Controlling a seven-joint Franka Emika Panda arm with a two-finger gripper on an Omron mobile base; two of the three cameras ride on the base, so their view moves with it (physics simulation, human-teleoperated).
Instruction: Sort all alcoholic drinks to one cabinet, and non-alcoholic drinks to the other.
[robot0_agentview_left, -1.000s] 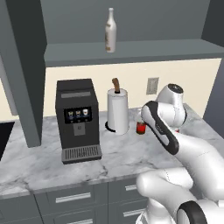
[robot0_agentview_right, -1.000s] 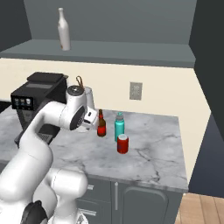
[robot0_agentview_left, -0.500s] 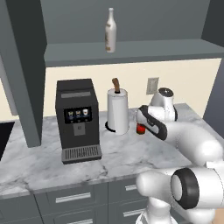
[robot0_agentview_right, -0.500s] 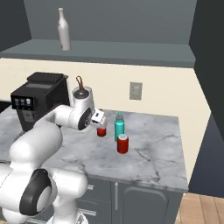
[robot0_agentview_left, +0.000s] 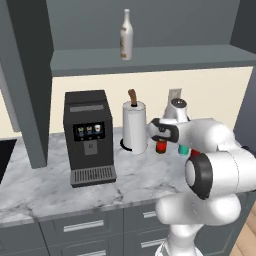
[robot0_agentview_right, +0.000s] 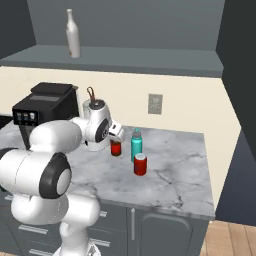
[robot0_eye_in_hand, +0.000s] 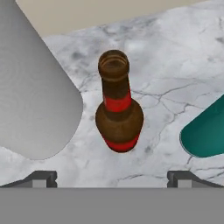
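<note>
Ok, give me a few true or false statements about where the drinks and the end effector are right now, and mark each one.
1. The cream-white bottle stands on the cabinet shelf. True.
2. The end effector is shut on the brown bottle. False: it is open, above the bottle.
3. The red can lies tipped over. False: it stands upright on the counter.
4. The teal bottle stands beside the brown bottle. True.
5. The paper-towel roll is on the shelf. False: it is on the counter.

The dark brown glass bottle with a red label (robot0_agentview_left: 161, 146) is fully visible in the hand view; the teal cylindrical bottle (robot0_eye_in_hand: 205, 133) is cut off by the edge.
</note>
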